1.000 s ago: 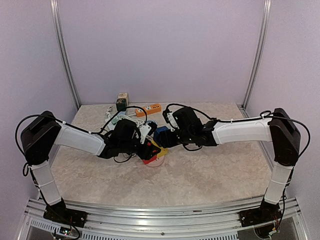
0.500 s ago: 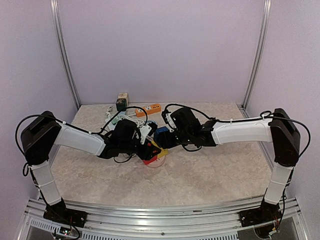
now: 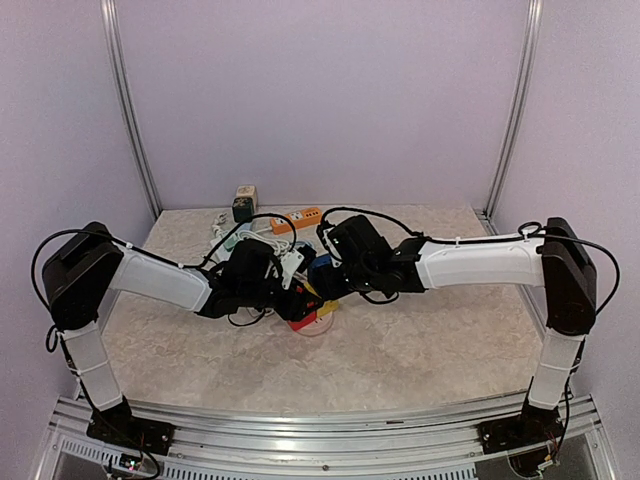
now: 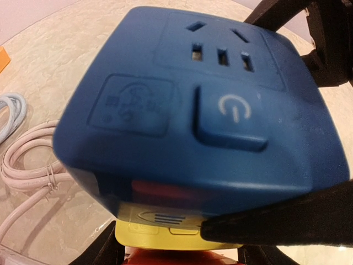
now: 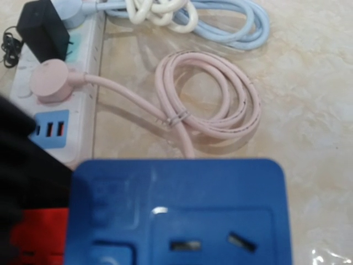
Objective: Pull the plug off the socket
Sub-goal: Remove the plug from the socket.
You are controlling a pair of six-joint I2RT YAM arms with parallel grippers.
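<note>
A blue socket cube [image 4: 209, 105] with a power button sits on a yellow block [image 4: 165, 229], with a red block [image 4: 176, 258] under that. In the top view the stack [image 3: 308, 300] lies mid-table between the two arms. My left gripper [image 3: 293, 300] is shut around the yellow and red blocks, and its black fingers [image 4: 105, 248] flank them. My right gripper [image 3: 320, 275] grips the blue cube [image 5: 176, 215] from the other side. One of its fingers [image 4: 276, 223] crosses the cube's lower edge. Its own fingers are hidden in the right wrist view.
A white power strip [image 5: 60, 110] with a pink plug [image 5: 49, 80] and a black adapter [image 5: 41, 27] lies behind the stack. Next to it lie a coiled pink cable [image 5: 212, 99] and light blue and white cables [image 5: 220, 19]. An orange strip [image 3: 297, 218] and two adapters [image 3: 243, 203] stand at the back.
My right gripper has turned a little, but stayed almost in place. The left arm has hardly moved.
</note>
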